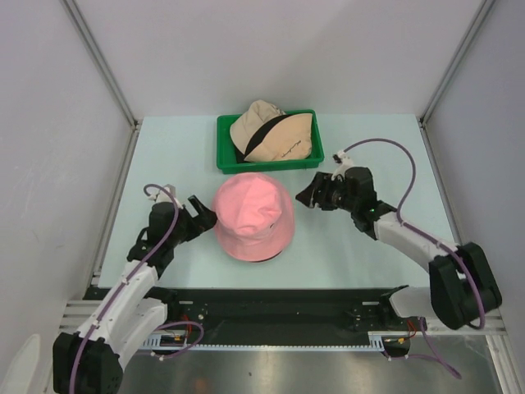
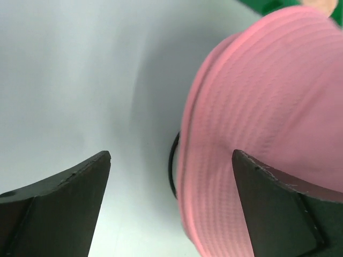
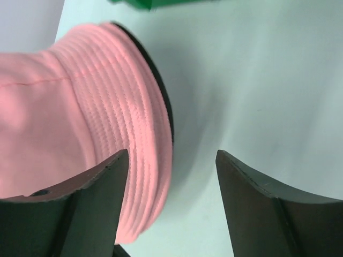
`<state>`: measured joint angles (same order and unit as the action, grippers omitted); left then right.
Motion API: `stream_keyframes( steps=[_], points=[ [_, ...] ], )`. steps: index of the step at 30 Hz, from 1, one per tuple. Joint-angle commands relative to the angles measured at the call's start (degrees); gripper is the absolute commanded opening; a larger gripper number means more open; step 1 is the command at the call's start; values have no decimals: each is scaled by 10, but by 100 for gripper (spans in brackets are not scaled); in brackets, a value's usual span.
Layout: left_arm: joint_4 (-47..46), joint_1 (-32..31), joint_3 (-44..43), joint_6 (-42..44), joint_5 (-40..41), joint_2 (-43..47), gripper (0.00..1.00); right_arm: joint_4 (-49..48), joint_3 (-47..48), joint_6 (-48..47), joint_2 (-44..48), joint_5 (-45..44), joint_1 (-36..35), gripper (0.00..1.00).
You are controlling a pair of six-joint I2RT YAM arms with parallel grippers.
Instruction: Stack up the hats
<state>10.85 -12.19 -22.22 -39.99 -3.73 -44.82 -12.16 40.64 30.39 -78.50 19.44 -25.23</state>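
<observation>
A pink fabric bucket hat point(image 1: 254, 217) with a stitched, floppy brim sits crown up near the middle of the pale table point(image 1: 164, 156), closer to the near edge than to the far one. A thin black rim point(image 3: 161, 88) shows under its brim. I cannot tell what that rim belongs to.

Behind the hat, toward the far edge, stands a green plastic tray point(image 1: 225, 156). It holds a crumpled beige fabric hat point(image 1: 287, 139), and a strip of black fabric point(image 1: 264, 133) runs across it. Whether that pile is two hats or more cannot be made out.

The left gripper point(image 1: 205, 215) is low at the left side of the pink hat, just beside the brim. In the left wrist view its jaws stand wide apart. One black finger point(image 2: 59, 209) is over bare table, and the other is in front of the pink brim. Nothing is pinched between them.

The right gripper point(image 1: 305, 195) is at the hat's far right side, also just beside the brim. In the right wrist view its jaws are parted as well. One finger point(image 3: 75, 214) overlaps the edge of the pink brim, the other is over bare table, and nothing is clamped. A corner of the green tray shows at the top of that view.
</observation>
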Motion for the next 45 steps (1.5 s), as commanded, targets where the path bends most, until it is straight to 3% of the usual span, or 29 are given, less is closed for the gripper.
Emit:
stream_keyframes(
  steps=[1,6,10,17,27,30,39,40,43,44,45],
  points=[
    [80,10,-84,6,35,39,100,153,50,-60,99,-96,33,73],
    [119,55,-135,45,57,56,100,230,123,-109,112,-156,49,77],
    [127,90,-179,96,62,43,100,246,197,-132,56,-161,54,79],
    [112,91,-259,236,53,-25,100,236,369,-164,-151,-177,42,81],
    [98,91,-234,255,63,-39,100,267,612,-173,-423,-193,49,80],
    [100,91,-236,257,67,-47,100,301,669,-162,-468,-210,49,79],
    [101,91,-237,256,59,-62,100,285,658,-139,-518,-230,50,78],
    [101,91,-237,256,59,-63,100,283,659,-137,-519,-222,52,75],
    [102,91,-237,257,64,-61,100,257,659,-135,-522,-200,54,48],
    [101,91,-237,257,64,-59,100,252,666,-134,-518,-200,54,21],
    [100,91,-237,257,64,-57,100,249,670,-134,-513,-185,55,12]
  ],
)
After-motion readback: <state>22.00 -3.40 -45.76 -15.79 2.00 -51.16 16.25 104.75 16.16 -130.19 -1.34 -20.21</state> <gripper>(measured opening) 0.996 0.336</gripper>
